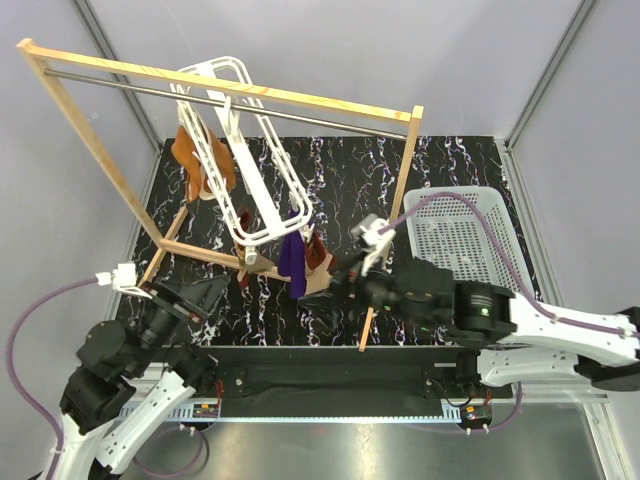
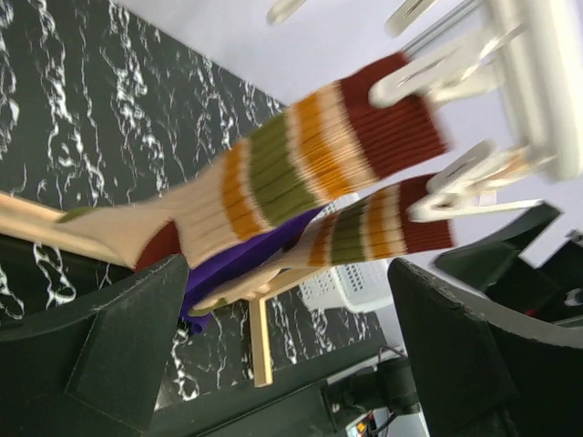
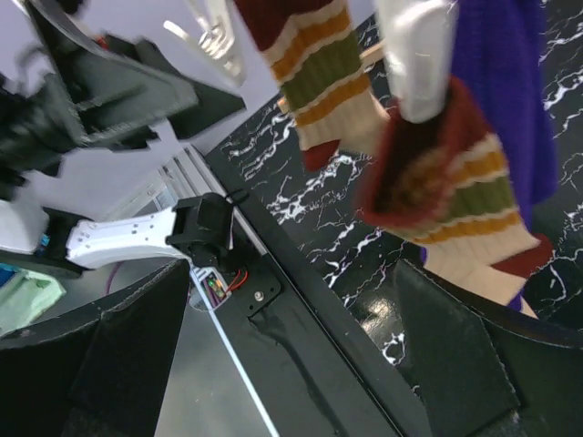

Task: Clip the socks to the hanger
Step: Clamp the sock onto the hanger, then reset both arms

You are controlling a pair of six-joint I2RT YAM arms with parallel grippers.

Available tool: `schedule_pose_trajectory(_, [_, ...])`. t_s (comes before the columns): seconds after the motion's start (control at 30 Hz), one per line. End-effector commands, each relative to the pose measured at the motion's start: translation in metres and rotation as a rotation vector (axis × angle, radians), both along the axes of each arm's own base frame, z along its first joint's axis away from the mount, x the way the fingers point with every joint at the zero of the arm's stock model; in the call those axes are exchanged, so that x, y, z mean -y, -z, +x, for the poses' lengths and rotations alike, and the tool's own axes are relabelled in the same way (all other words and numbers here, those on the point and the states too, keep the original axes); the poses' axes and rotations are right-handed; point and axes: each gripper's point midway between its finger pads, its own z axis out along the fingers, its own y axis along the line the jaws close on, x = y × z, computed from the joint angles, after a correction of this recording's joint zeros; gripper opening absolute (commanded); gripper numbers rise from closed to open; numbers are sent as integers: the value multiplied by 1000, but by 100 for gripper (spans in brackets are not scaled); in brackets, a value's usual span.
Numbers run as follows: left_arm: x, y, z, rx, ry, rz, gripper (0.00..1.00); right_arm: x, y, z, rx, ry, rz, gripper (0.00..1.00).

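Note:
Two striped socks (image 2: 301, 168) hang side by side from white pegs (image 2: 428, 77) of the white hanger (image 2: 537, 82); the lower one (image 2: 373, 232) is also pegged at its maroon cuff. In the top view the hanger (image 1: 235, 150) hangs tilted from the rack's rod, with the socks (image 1: 317, 252) at its lower end. My left gripper (image 2: 287, 346) is open and empty, just below the socks. My right gripper (image 3: 291, 355) is open and empty, under a sock (image 3: 455, 182) that hangs from a peg (image 3: 414, 55). A second sock (image 3: 319, 73) hangs beside it.
A wooden rack (image 1: 230, 90) with a metal rod carries the hanger. A purple cloth (image 1: 293, 262) hangs next to the socks, and an orange cloth (image 1: 200, 160) at the hanger's far left. A white basket (image 1: 455, 235) stands at the right on the black marbled table (image 1: 420, 170).

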Motion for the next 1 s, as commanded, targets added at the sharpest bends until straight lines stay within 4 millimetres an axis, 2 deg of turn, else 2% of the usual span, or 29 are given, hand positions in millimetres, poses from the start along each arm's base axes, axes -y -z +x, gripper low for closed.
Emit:
schedule_pose_trajectory(0.0, [15, 17, -2, -16, 67, -42, 98, 31, -6, -2, -20, 41, 79, 100])
schedule_pose_trajectory(0.07, [22, 28, -6, -2, 109, -72, 98, 43, -1, -5, -33, 38, 94, 100])
schedule_pose_trajectory(0.13, [28, 35, -6, 5, 138, -92, 98, 62, 11, -5, -57, 70, 118, 100])
schedule_pose_trajectory(0.27, [36, 42, -9, 35, 184, -111, 98, 114, 40, 22, -81, 312, 142, 100])
schedule_pose_trajectory(0.3, [38, 44, -8, 33, 191, -108, 99, 129, 53, 25, -93, 355, 153, 100])
schedule_pose_trajectory(0.4, [47, 47, -7, 56, 228, -110, 99, 151, 68, 34, -67, 424, 239, 100])
schedule_pose_trajectory(0.57, [68, 46, -6, 128, 321, -136, 99, 178, 80, 43, 14, 488, 430, 100])
schedule_pose_trajectory(0.6, [70, 45, -6, 148, 335, -139, 99, 182, 82, 44, 21, 490, 528, 100])
schedule_pose_trajectory(0.67, [81, 44, -10, 197, 402, -155, 99, 175, 88, 43, 56, 471, 556, 100])
schedule_pose_trajectory(0.7, [84, 32, -13, 262, 425, -187, 99, 165, 101, 45, 71, 473, 516, 100])
schedule_pose_trajectory(0.73, [91, 45, -11, 251, 450, -191, 99, 159, 106, 45, 80, 458, 504, 100])
schedule_pose_trajectory(0.77, [97, 46, -16, 269, 500, -205, 99, 156, 103, 44, 90, 450, 533, 100])
schedule_pose_trajectory(0.8, [98, 31, -23, 335, 535, -275, 99, 151, 124, 47, 88, 460, 485, 100])
schedule_pose_trajectory(0.83, [107, 51, -22, 314, 579, -285, 99, 151, 132, 49, 72, 479, 485, 100])
schedule_pose_trajectory(0.87, [108, 50, -26, 311, 611, -352, 99, 149, 144, 48, 64, 477, 497, 100])
schedule_pose_trajectory(0.9, [109, 59, -27, 356, 630, -408, 99, 148, 151, 48, 53, 473, 510, 100])
schedule_pose_trajectory(0.97, [104, 61, -30, 382, 646, -505, 99, 150, 171, 51, -14, 517, 475, 100])
